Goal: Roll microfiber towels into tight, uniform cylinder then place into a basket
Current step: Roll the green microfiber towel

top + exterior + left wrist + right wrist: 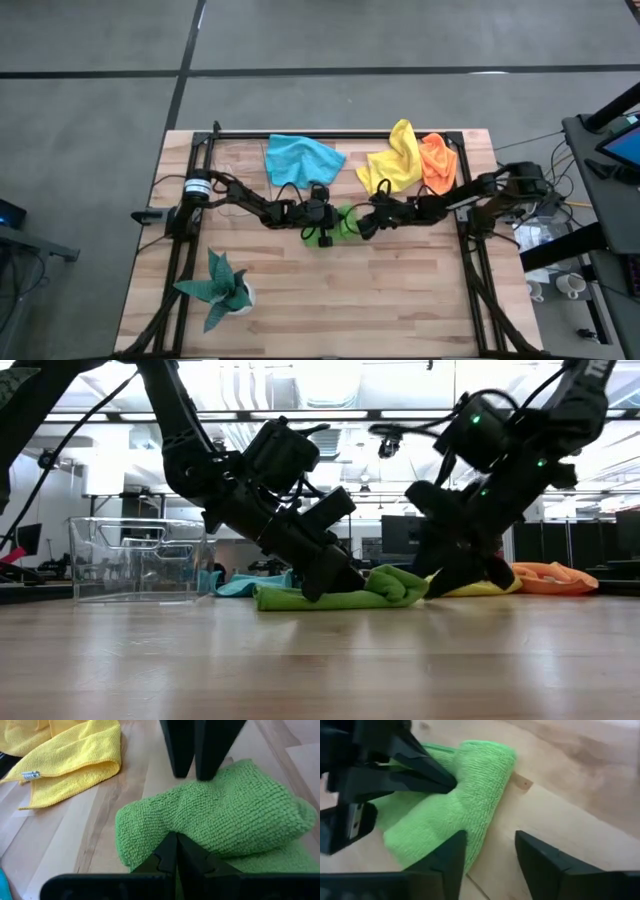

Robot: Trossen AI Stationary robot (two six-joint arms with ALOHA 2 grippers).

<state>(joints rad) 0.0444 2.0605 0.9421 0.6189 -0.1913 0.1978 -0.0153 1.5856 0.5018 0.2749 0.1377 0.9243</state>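
The lime green towel (345, 222) lies on the table's middle, bunched into a thick partial roll (225, 815). My left gripper (173, 840) is shut, its tips on the roll from the table's left. My right gripper (487, 851) stands open at the roll's right end (405, 585), one finger over the cloth's edge. The clear basket (135, 560) stands on the table, at the left in the low view. Blue (300, 158), yellow (395, 158) and orange (437, 160) towels lie loose at the far edge. My left gripper presses its shut fingertips (447, 782) into the green roll's side (465, 787), slanting down from the table's left. The cloth creases in around the tips. The roll rests on the table. Whether cloth is caught between the tips cannot be told. My right gripper has one finger (452, 852) over the roll's end; whether it touches the cloth cannot be told.
A dark teal plant in a white pot (222, 290) stands near the front left. Black metal frame rails (190, 260) run along the table's left and right sides. Bare wood (340, 300) lies in front of the grippers.
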